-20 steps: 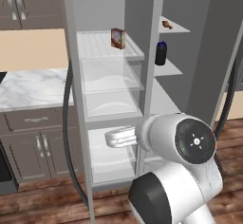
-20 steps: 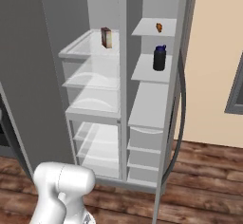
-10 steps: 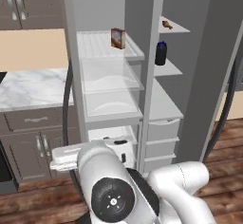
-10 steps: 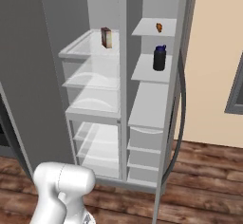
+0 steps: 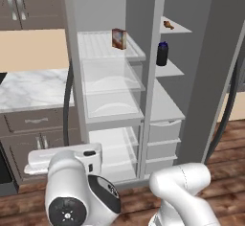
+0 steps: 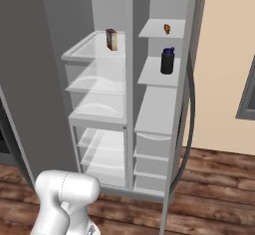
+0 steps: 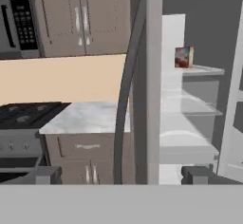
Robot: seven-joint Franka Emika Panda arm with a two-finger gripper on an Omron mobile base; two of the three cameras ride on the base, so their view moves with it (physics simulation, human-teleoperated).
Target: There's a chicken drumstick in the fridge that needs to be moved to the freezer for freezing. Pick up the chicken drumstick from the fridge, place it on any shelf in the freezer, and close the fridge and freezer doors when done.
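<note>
While both doors [image 6: 30, 79] stand open, chicken drumstick [image 5: 168, 25] lying on top freezer [image 6: 162, 79] shelf [image 6: 157, 30], above dark bottle [image 5: 162, 53]. Reddish-brown box [image 5: 119, 38] on upper clear shelf of fridge [image 5: 110, 86]. Gripper [image 7: 121, 174] low by the fridge door edge, spread wide, holding nothing.

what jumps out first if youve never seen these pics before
The tall grey unit with both doors swung wide: the fridge with clear shelves on the left, the narrower freezer with solid pale shelves on the right. A reddish-brown box stands on the fridge's top clear shelf, while a small chicken drumstick lies on the freezer's top shelf above a dark jar. Low in the left base view, the robot's white arm bulks large.
</note>
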